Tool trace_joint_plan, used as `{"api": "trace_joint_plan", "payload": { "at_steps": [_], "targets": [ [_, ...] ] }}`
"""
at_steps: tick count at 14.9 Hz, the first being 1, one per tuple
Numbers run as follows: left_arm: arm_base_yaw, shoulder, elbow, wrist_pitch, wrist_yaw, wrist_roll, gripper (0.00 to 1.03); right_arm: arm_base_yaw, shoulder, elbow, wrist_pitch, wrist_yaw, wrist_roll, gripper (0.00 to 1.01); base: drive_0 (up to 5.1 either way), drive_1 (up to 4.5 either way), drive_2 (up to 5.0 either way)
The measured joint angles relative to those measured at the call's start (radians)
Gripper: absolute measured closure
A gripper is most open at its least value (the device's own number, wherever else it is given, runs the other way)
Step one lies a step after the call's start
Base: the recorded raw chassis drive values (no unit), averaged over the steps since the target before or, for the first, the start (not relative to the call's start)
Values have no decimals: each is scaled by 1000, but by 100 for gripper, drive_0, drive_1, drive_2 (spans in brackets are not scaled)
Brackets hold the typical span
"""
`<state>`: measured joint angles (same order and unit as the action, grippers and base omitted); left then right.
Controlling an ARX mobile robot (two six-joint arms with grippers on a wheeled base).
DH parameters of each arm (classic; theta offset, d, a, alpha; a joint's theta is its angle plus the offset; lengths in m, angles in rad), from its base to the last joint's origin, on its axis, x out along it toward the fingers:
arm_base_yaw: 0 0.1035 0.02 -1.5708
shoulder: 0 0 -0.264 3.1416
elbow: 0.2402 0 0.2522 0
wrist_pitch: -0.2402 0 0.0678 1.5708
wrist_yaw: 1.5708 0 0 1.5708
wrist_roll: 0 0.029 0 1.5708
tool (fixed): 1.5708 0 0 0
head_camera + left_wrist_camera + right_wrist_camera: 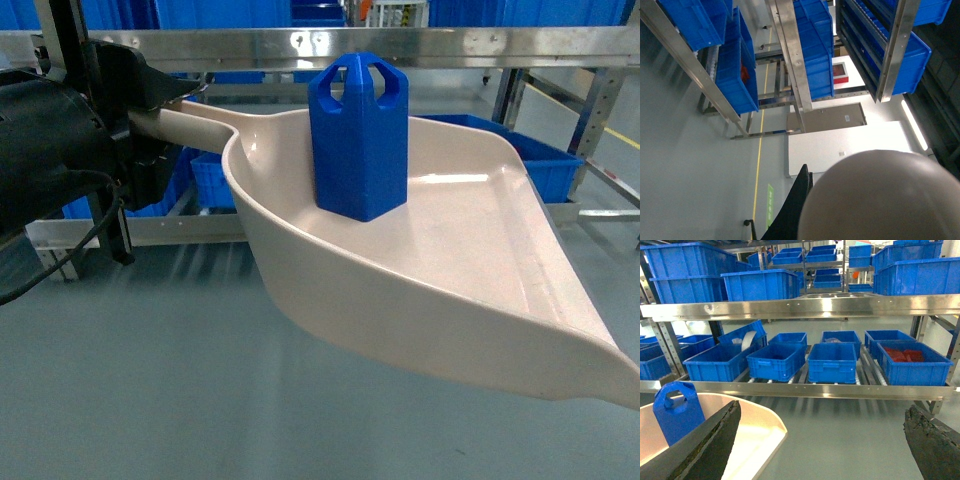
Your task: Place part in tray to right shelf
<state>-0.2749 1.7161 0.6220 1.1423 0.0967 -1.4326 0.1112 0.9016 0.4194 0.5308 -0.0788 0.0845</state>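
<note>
The beige tray (470, 240) hangs in the air across the middle of the head view, its wide lip pointing right. The blue part (358, 140) stands upright in it near the handle end. My left gripper (150, 115) is shut on the tray's handle at the left. The left wrist view shows a rounded beige surface of the tray (880, 200) and one black finger (792, 210). My right gripper (822, 410) is open and holds nothing, with the tray (755, 435) and the part (677, 410) behind its left finger (710, 445). The right shelf cannot be told apart on the steel rack ahead.
A stainless-steel rack (815, 390) stands ahead with a flat front rail and rollers. Several blue crates (832, 362) sit on its lower level, with more above. One crate (910, 362) holds red pieces. Grey floor lies between me and the rack.
</note>
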Motion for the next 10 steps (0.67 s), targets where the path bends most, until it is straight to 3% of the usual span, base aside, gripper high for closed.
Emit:
{"api": "trace_joint_plan", "payload": {
  "at_steps": [10],
  "targets": [
    [0,0,0,-5,0,0,90,0,0,0,-2,0,0,3,0,0,0]
  ]
}}
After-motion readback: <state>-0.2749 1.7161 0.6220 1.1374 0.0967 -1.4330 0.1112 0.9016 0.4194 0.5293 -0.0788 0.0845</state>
